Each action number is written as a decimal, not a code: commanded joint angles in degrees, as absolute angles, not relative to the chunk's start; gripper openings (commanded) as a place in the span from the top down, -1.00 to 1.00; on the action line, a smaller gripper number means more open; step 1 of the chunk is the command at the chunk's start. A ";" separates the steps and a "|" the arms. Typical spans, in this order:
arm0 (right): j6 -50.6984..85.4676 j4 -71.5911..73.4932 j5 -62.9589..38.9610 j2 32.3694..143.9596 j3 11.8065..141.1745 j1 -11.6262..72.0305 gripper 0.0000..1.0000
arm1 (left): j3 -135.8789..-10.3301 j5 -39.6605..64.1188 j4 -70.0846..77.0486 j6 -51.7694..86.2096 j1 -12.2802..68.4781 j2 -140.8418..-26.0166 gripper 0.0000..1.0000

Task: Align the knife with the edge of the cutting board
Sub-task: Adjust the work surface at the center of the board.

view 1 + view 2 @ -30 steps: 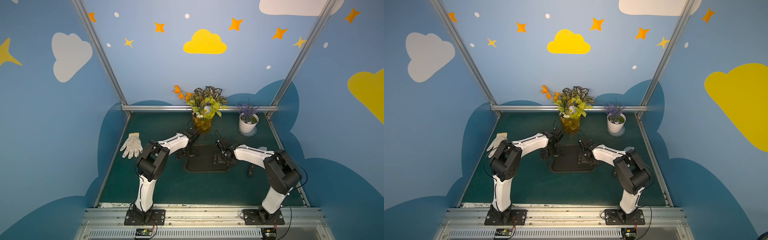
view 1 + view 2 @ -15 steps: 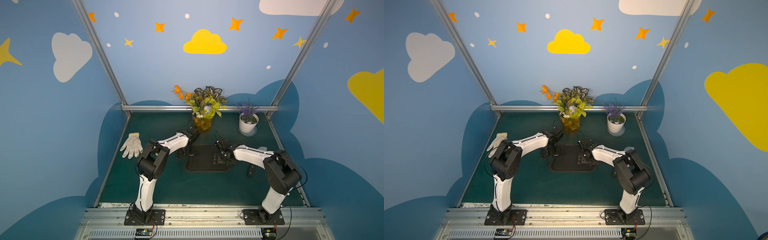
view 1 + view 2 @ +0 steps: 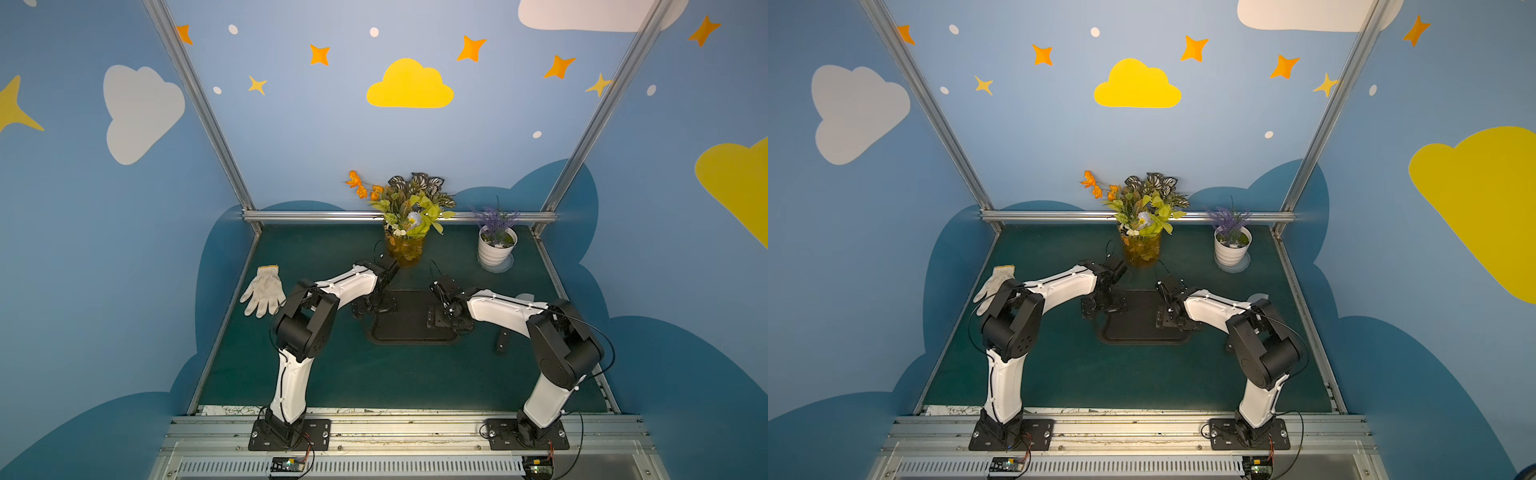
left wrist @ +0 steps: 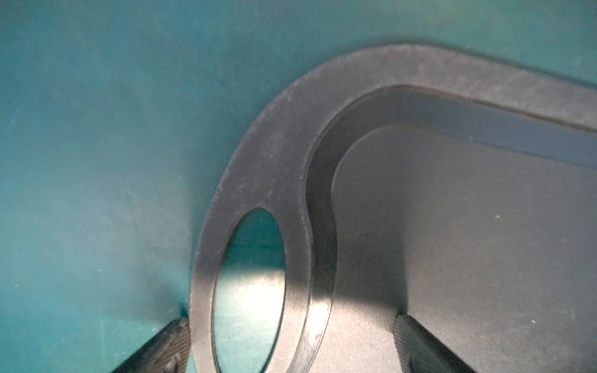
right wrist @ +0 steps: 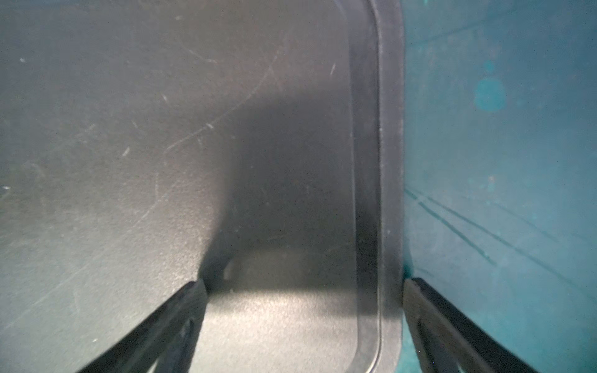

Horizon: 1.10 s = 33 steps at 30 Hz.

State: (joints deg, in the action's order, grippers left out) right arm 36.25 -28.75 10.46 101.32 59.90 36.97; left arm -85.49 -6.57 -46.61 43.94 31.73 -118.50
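Observation:
The black cutting board (image 3: 409,328) (image 3: 1138,328) lies flat mid-table, its handle slot at the left end. My left gripper (image 3: 374,309) (image 4: 290,323) stands open astride that slot end: one finger is on the mat just outside the rim, the other on the board (image 4: 452,226). My right gripper (image 3: 442,320) (image 5: 303,284) is open astride the board's right edge, with one finger on the board (image 5: 129,161) and one on the mat. The knife (image 3: 503,343) lies on the mat right of the board and apart from it. Its black handle shows, and my right forearm mostly hides its grey blade.
A white glove (image 3: 264,291) lies at the left side of the green mat (image 3: 374,374). A vase of flowers (image 3: 405,245) stands just behind the board, and a white pot of lavender (image 3: 496,249) at the back right. Metal rails border the table.

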 commanded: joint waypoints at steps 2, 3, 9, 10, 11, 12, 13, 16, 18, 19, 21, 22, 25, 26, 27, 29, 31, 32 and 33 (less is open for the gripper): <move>36.77 -25.65 7.29 99.86 61.35 37.27 -0.96 | -85.42 -3.70 -43.13 44.29 31.72 -117.02 -1.00; 36.69 -25.40 7.03 99.78 61.33 37.27 -0.96 | -85.16 -3.47 -42.82 44.22 31.61 -116.70 -1.00; 36.30 -24.96 6.19 99.69 61.65 36.86 -0.96 | -84.00 -2.40 -41.64 44.03 31.15 -115.64 -1.00; 36.28 -24.96 6.19 99.67 61.61 36.83 -0.96 | -83.80 -2.31 -41.58 43.96 31.07 -115.57 -1.00; 36.29 -24.94 6.16 99.67 61.57 36.61 -0.96 | -83.50 -2.22 -41.53 43.92 30.98 -115.45 -1.00; 36.30 -24.96 6.09 99.59 61.45 36.45 -0.96 | -83.23 -2.09 -41.49 43.94 30.88 -115.18 -1.00; 36.30 -24.88 5.95 99.46 61.35 36.33 -0.96 | -82.80 -1.84 -41.30 43.96 30.73 -114.93 -1.00; 36.29 -24.39 5.31 99.11 61.03 35.75 -0.96 | -81.61 -0.95 -40.33 43.84 30.49 -114.08 -1.00; 36.25 -24.00 4.68 98.85 60.70 35.33 -0.96 | -80.95 -0.31 -39.89 43.63 30.33 -113.64 -1.00; 36.36 -23.73 4.41 98.68 60.53 35.20 -0.96 | -80.73 -0.05 -39.75 43.60 30.30 -113.39 -1.00; 36.42 -23.57 4.19 98.29 60.24 34.93 -0.96 | -80.13 0.16 -39.52 43.51 30.15 -112.91 -1.00; 36.31 -23.49 4.12 98.12 60.07 34.75 -0.96 | -79.73 0.29 -39.40 43.51 30.19 -112.69 -1.00; 36.30 -23.47 3.87 97.91 59.81 34.48 -0.96 | -78.69 0.52 -39.00 43.51 30.00 -111.92 -1.00; 36.36 -23.47 3.79 97.91 59.80 34.39 -0.96 | -78.39 0.59 -38.83 43.59 29.90 -111.66 -1.00; 36.48 -23.35 3.71 97.83 59.60 34.34 -0.96 | -78.01 0.77 -38.54 43.55 29.76 -111.42 -1.00; 36.73 -23.13 3.70 97.70 59.18 34.29 -0.96 | -77.80 0.88 -38.41 43.46 29.65 -111.40 -1.00; 37.02 -22.96 3.75 97.44 58.78 34.35 -0.96 | -77.78 0.88 -38.41 43.28 29.46 -111.44 -1.00; 37.16 -22.83 3.72 97.28 58.47 34.29 -0.96 | -77.78 0.92 -38.41 43.17 29.45 -111.47 -1.00; 37.32 -22.73 3.82 97.17 58.12 34.29 -0.96 | -77.86 0.96 -38.33 43.09 29.41 -111.65 -1.00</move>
State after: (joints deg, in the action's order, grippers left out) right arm 36.32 -25.43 5.98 99.46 58.70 33.98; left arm -78.19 -1.83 -39.68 43.70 29.26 -113.08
